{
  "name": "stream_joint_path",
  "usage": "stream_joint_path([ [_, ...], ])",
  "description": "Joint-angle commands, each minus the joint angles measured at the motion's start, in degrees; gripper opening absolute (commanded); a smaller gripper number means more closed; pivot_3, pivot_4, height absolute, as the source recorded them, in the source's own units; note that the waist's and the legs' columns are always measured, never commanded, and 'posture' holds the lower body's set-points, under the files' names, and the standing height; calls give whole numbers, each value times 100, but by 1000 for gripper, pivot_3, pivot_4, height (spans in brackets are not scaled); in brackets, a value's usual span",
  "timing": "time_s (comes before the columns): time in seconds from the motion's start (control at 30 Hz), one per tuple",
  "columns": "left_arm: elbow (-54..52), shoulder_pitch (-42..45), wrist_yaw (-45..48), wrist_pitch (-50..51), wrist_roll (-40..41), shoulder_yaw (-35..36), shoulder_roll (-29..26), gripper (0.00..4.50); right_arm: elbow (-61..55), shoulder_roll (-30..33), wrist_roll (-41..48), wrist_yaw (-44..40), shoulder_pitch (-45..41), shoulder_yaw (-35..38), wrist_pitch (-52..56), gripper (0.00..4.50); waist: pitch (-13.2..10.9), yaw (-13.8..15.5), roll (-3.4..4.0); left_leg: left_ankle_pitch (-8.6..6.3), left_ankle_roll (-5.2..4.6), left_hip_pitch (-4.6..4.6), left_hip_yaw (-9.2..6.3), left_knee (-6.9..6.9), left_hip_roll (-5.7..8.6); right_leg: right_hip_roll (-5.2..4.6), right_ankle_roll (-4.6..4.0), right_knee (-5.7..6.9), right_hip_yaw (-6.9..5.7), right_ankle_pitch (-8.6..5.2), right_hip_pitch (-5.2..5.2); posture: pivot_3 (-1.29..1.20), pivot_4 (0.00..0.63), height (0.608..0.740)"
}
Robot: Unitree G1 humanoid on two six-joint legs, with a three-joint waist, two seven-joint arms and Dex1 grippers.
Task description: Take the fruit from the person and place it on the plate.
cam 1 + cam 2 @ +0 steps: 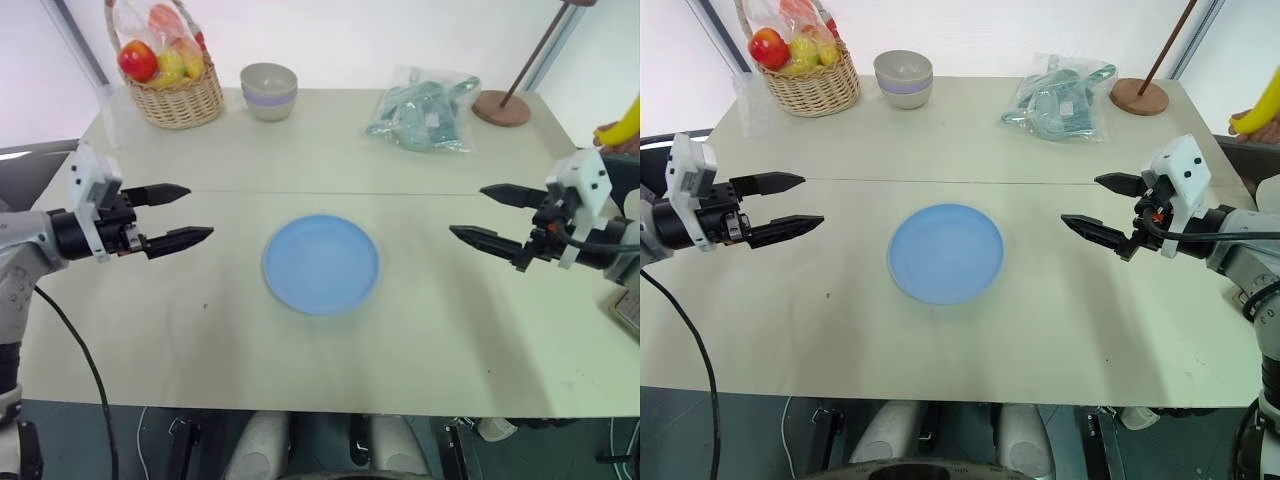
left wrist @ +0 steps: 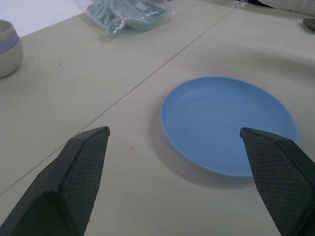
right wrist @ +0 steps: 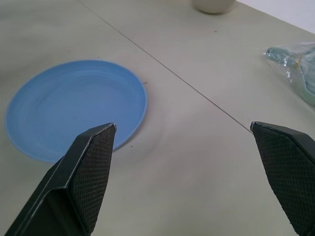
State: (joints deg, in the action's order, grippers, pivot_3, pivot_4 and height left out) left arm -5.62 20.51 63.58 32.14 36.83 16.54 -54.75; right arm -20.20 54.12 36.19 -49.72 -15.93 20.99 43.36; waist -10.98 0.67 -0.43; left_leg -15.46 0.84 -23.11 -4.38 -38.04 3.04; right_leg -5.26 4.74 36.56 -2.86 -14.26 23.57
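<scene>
Head view | banana (image 1: 1262,108): yellow, curved | plate (image 1: 321,264): light blue, bare | both grippers spread, holding nothing

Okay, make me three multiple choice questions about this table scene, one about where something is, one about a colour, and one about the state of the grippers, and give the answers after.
1. Where does the plate lie?
A. on the table between the two grippers
B. inside the wicker basket
C. under the bagged teal items

2. What colour is the band on the small bowl?
A. red
B. lavender
C. black

3. How do the left gripper and the right gripper stand?
A. both shut on a banana
B. left shut, right open
C. both open and empty

Answers:
1 A: the plate sits mid-table with a gripper on either side of it.
2 B: a pale purple band runs round the beige bowl.
3 C: each pair of black fingers is spread apart with nothing between them.
</scene>
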Motion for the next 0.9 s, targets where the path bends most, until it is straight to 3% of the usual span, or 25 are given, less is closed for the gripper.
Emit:
stream_joint_path([
  [0.03, -35, 101, 15, -83, 3, 67, -6, 4442, -217, 104, 74, 53, 14, 252, -43, 4500, 0, 0, 0, 0, 0, 0, 0, 0, 0, 0, 0, 0, 0, 0, 0, 0, 150, 740],
  [0.57, 11, 214, 2, -106, -57, -32, 42, 4442, -506, -354, 361, 933, -101, 258, 104, 4500, 0, 0, 0, 0, 0, 0, 0, 0, 0, 0, 0, 0, 0, 0, 0, 0, 150, 740],
  [0.9, 99, 376, 41, -150, -152, -169, 82, 4442, -551, -1143, 1478, 2592, -2007, 124, 1406, 4500, 0, -23, 1, 0, 0, -3, 2, 1, 0, 3, 0, 2, 6, 0, 9, 0, 150, 740],
])
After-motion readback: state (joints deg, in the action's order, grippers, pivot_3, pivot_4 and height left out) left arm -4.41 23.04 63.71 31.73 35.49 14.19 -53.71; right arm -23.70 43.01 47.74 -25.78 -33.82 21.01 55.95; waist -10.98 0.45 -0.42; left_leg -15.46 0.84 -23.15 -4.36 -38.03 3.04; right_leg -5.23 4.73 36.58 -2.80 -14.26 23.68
